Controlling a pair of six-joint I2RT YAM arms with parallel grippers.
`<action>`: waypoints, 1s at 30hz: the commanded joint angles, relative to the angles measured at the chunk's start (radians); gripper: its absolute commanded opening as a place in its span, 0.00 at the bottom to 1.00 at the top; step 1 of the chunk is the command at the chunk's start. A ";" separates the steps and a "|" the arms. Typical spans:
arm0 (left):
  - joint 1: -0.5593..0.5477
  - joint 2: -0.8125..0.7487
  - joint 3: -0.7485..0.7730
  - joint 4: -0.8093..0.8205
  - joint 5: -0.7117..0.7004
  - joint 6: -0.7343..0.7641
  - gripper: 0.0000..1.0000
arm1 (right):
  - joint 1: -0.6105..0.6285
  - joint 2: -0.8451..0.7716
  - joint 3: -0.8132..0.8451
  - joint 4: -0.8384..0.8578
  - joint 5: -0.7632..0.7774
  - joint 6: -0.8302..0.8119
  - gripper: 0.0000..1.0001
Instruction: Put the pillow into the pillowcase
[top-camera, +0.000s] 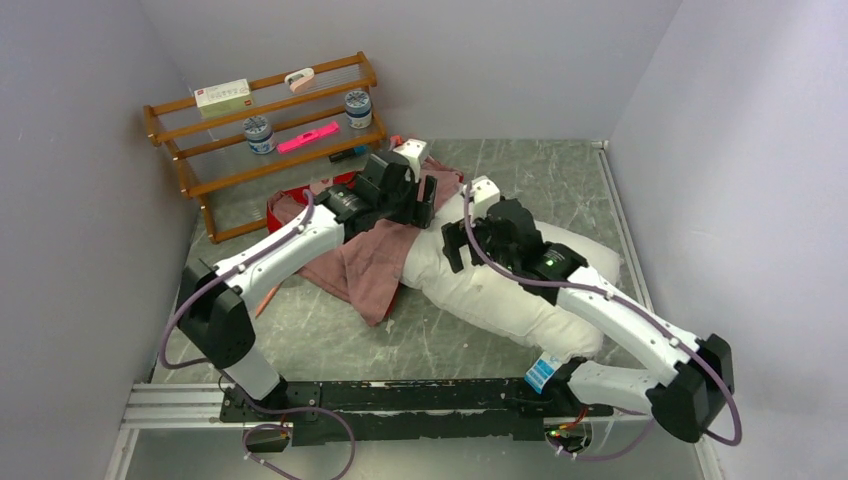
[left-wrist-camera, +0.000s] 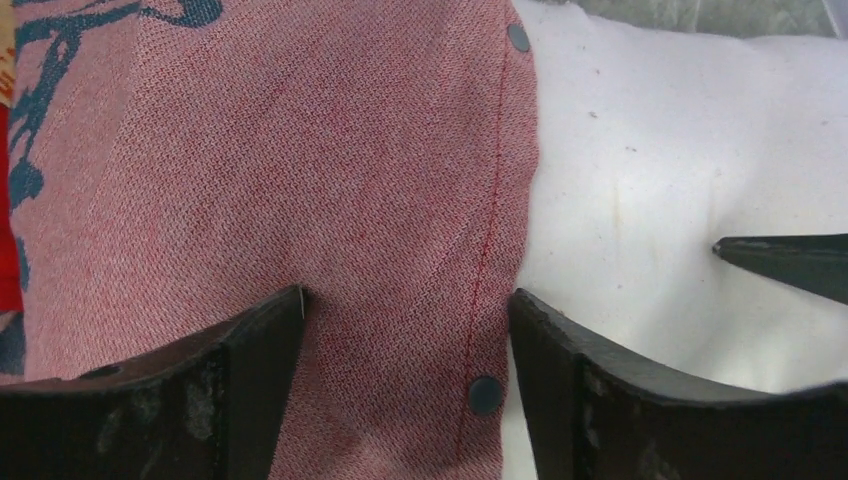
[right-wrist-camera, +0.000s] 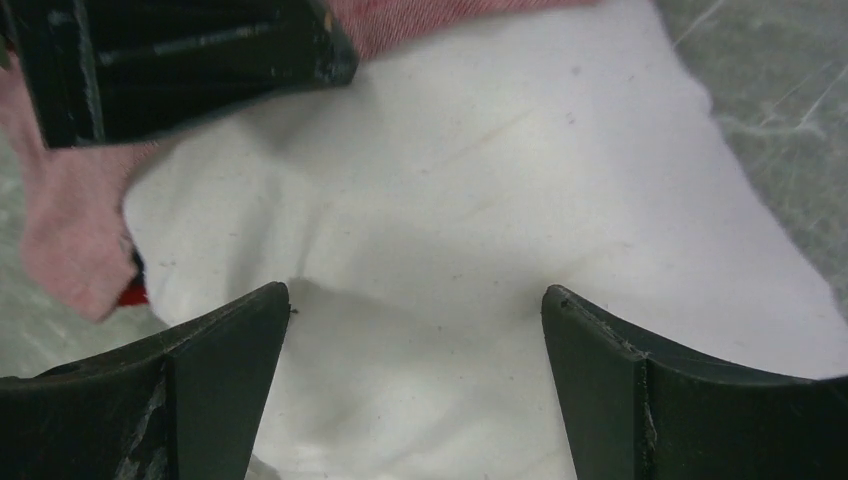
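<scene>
The white pillow (top-camera: 500, 295) lies slantwise on the table; its far-left end meets the pillowcase (top-camera: 355, 260), which is bunched with its pale pink reverse up. In the left wrist view the pillowcase hem (left-wrist-camera: 380, 200), with dark snap buttons, lies over the pillow (left-wrist-camera: 660, 180). My left gripper (left-wrist-camera: 405, 310) is open, its fingers straddling that hem, fabric flat between them. My right gripper (right-wrist-camera: 415, 300) is open just above the pillow (right-wrist-camera: 450, 200), holding nothing. In the top view the left gripper (top-camera: 425, 205) and the right gripper (top-camera: 455, 245) sit close together.
A wooden rack (top-camera: 200, 180) with jars, a box and a pink marker stands at the back left. Grey walls close in on three sides. A blue tag (top-camera: 540, 375) shows at the pillow's near corner by the right arm's base.
</scene>
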 joint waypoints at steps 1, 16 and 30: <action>-0.003 0.059 0.026 0.087 0.041 0.022 0.70 | -0.014 0.066 0.051 -0.039 -0.057 -0.051 0.99; -0.001 0.044 0.317 0.214 0.303 -0.223 0.07 | -0.016 -0.104 -0.202 0.485 -0.318 0.026 0.00; -0.062 0.057 0.239 0.628 0.559 -0.561 0.05 | -0.005 -0.073 -0.183 0.959 -0.107 0.267 0.00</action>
